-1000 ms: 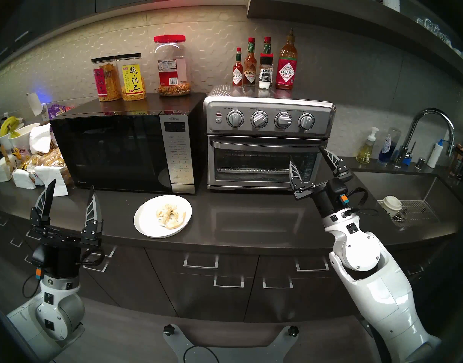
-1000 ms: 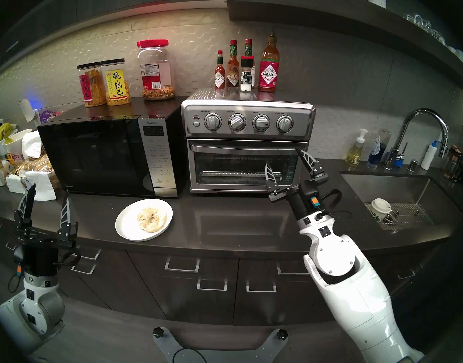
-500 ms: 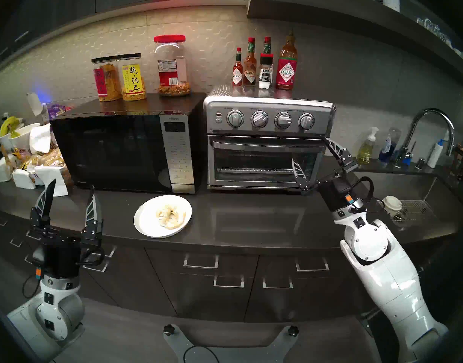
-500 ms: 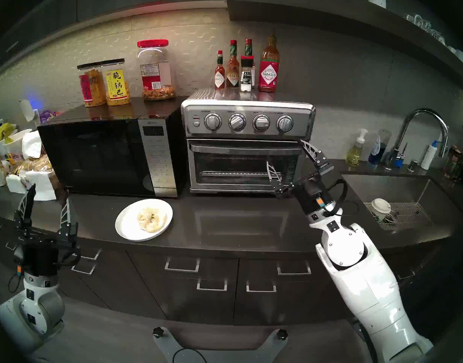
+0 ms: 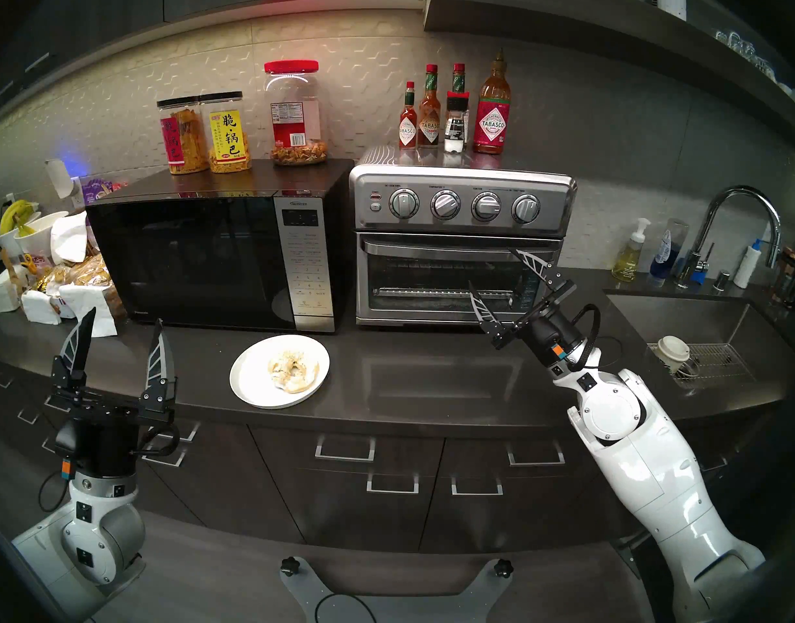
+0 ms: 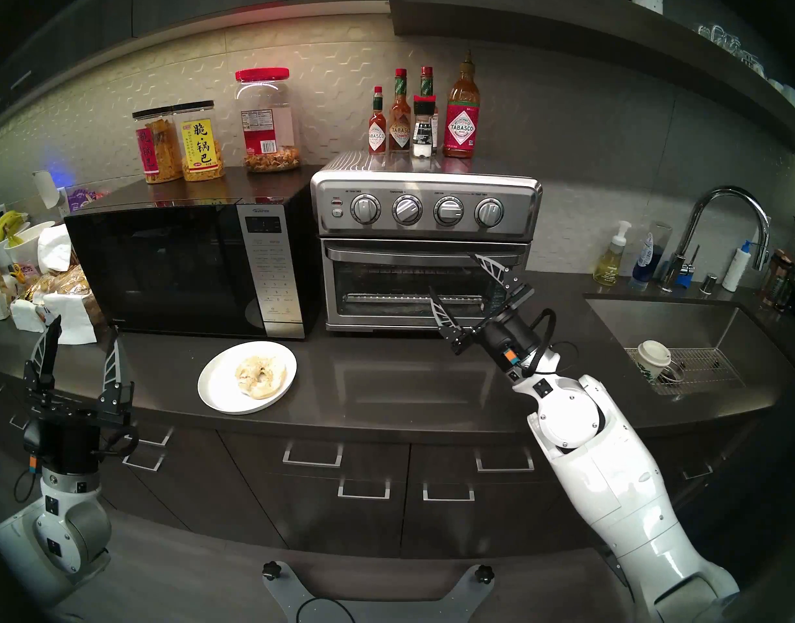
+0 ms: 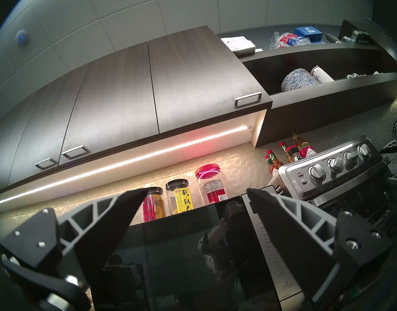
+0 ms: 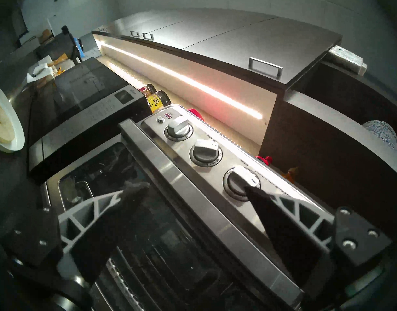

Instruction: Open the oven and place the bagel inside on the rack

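While door shut, bagel (image 5: 293, 369) on plate (image 5: 251, 384)

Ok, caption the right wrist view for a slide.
Open right gripper poised before the closed oven, its bar handle between the spread fingers.

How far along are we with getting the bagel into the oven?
Nothing is finished yet: the oven door is shut and the bagel sits on its plate. In hand: the open right gripper is at the door handle. The left gripper hangs open. Opening and loading remain.
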`<move>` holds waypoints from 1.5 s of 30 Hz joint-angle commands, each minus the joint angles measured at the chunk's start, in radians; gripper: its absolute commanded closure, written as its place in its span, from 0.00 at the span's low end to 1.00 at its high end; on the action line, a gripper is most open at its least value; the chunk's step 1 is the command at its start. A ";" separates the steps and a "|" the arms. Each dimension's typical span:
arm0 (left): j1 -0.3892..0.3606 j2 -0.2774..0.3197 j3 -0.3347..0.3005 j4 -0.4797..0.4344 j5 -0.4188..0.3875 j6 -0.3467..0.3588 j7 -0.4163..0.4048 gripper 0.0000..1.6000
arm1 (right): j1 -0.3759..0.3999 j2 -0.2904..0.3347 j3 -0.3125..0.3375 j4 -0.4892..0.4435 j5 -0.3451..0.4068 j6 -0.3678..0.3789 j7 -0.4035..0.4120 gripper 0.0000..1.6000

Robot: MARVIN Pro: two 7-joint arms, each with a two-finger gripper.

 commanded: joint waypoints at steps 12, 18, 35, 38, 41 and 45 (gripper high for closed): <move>-0.002 0.000 -0.006 -0.008 0.001 -0.001 0.001 0.00 | 0.184 -0.026 0.002 0.085 -0.108 -0.005 0.024 0.00; -0.003 0.000 -0.006 -0.007 0.001 -0.001 0.001 0.00 | 0.226 -0.002 0.022 0.107 -0.120 -0.010 0.087 0.00; -0.004 0.001 -0.005 -0.007 0.001 -0.001 0.001 0.00 | 0.391 0.143 0.008 0.136 -0.111 -0.071 0.387 0.00; -0.003 0.000 -0.005 -0.007 0.001 -0.001 0.001 0.00 | 0.401 0.167 0.005 0.134 -0.079 -0.090 0.448 0.00; -0.003 0.000 -0.005 -0.007 0.001 -0.001 0.001 0.00 | 0.412 0.179 0.004 0.139 -0.023 -0.101 0.510 0.00; -0.002 0.000 -0.006 -0.008 0.001 -0.001 0.001 0.00 | 0.401 0.202 0.001 0.128 0.032 -0.120 0.570 0.00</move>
